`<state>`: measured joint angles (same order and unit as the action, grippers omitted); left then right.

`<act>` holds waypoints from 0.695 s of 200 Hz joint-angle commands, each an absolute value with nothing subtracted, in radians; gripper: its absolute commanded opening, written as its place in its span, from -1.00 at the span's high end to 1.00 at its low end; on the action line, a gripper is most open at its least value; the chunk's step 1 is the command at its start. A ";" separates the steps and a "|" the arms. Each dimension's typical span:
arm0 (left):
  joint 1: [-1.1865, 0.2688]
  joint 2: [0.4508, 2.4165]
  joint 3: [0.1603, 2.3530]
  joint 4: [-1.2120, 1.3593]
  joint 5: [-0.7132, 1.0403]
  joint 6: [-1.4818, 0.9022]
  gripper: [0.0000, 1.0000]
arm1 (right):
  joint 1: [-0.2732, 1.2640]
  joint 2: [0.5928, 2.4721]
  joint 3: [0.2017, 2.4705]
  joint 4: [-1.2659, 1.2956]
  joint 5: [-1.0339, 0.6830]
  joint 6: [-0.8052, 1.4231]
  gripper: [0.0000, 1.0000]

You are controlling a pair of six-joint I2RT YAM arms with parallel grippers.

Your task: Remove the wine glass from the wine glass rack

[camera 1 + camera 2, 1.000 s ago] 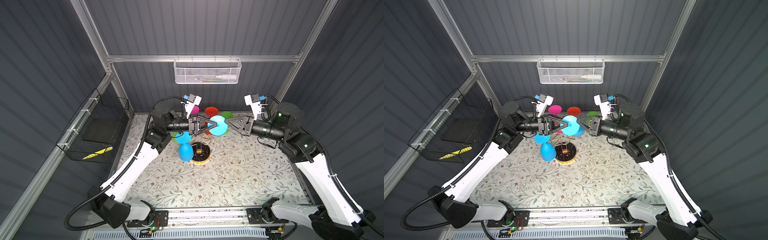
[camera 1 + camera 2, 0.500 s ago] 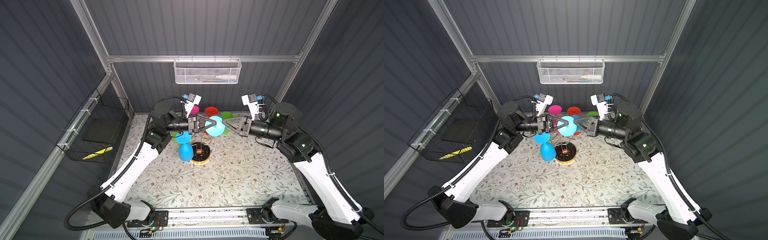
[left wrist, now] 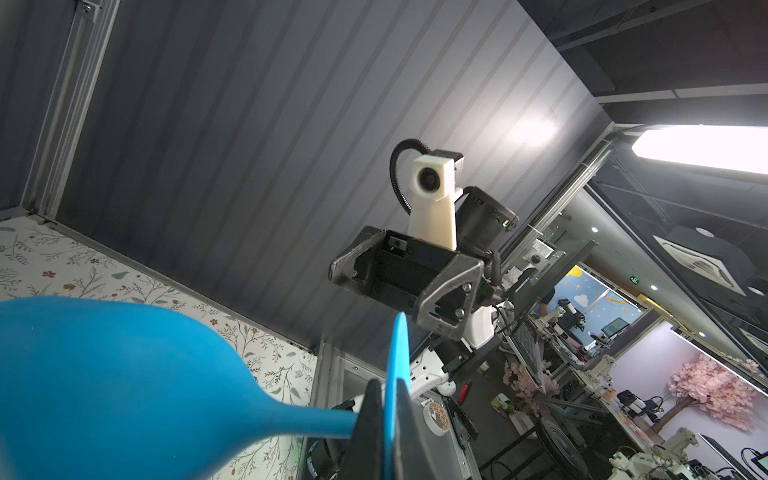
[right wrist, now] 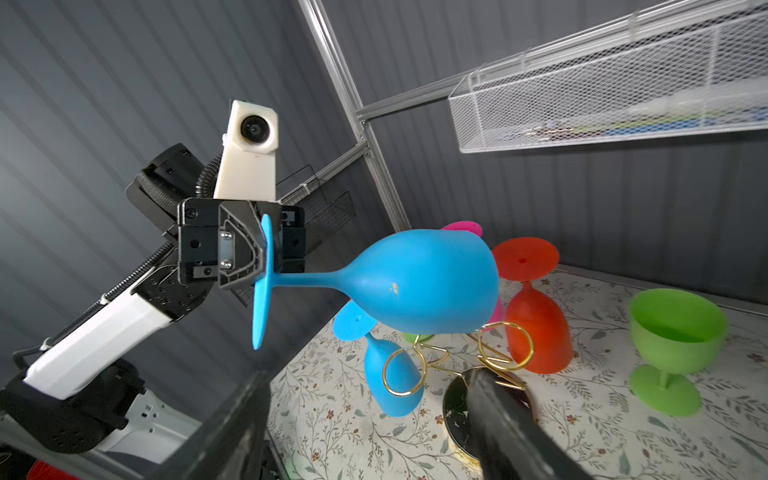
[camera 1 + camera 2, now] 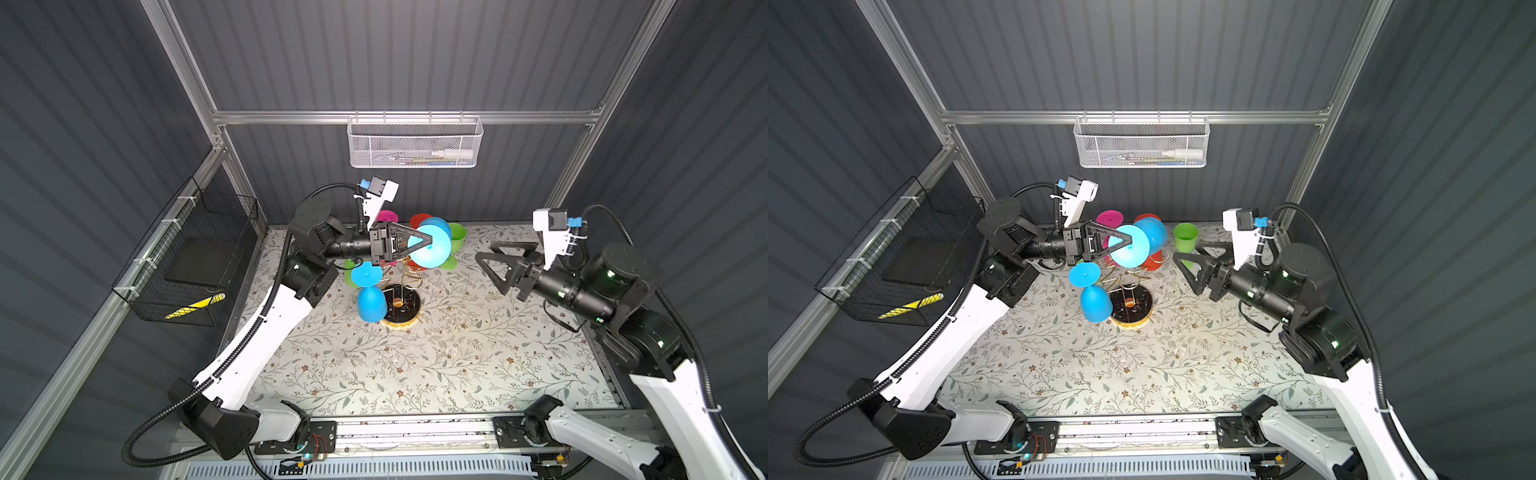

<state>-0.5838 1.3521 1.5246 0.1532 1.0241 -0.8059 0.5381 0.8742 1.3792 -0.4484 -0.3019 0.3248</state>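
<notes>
Wine glass, blue, lies level above the wine glass rack, its foot pinched in the left pincer on an outstretched arm. Right pincer gapes empty, well apart.

rack: wine glass rack stands on table, back centre.
held glass: wine glass lies sideways above rack, foot between left gripper fingers.
hung glass: second wine glass hangs bowl-down at rack's left.
goblet: goblet upright on table, behind-right of rack.
right gripper: right gripper right of rack, apart from held glass.
</notes>
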 commanded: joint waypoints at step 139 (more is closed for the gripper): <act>-0.588 1.391 1.597 0.207 1.065 -0.905 1.00 | 0.535 1.021 1.128 0.112 -0.429 -0.349 -0.98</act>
